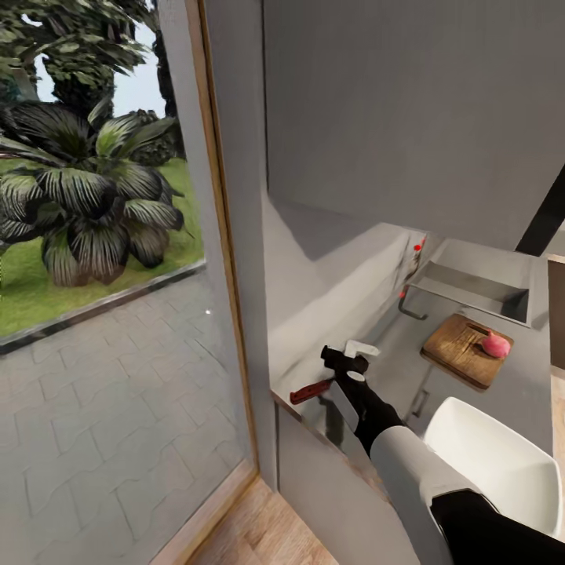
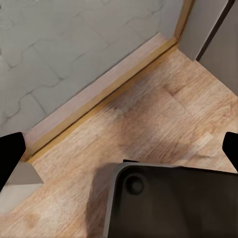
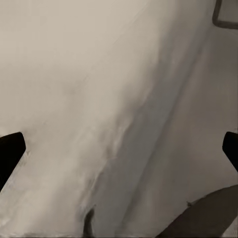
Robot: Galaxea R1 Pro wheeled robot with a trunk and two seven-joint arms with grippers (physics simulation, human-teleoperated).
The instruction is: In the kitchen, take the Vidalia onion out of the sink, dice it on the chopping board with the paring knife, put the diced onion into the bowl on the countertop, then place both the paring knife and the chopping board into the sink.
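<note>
- The bowl [image 1: 502,463], white, smooth and squarish with rounded corners and thin flared walls, stands nearest on the tabletop [image 1: 522,388], close to its near end.
- The tabletop is a long, smooth grey stone-like slab with a thin edge.
- The right pincer [image 1: 345,359], black with a white part above it, hangs over the tabletop's edge by the wall; in the right wrist view its dark fingertips [image 3: 10,151] stand wide apart, spread, pinching nothing.
- The paring knife [image 1: 312,391], with a slim reddish-brown handle, lies at the tabletop's corner next to the window frame, just beside that pincer.
- Farther along lies the chopping board [image 1: 459,349], brown grained wood with rounded corners, and on its far corner a round pinkish onion [image 1: 494,344].
- Beyond the board is the sink [image 1: 479,286], a grey matte rectangular basin.
- The left pincer [image 2: 119,148] hangs over a wooden plank floor [image 2: 163,119], its black fingertips likewise spread and empty.
</note>
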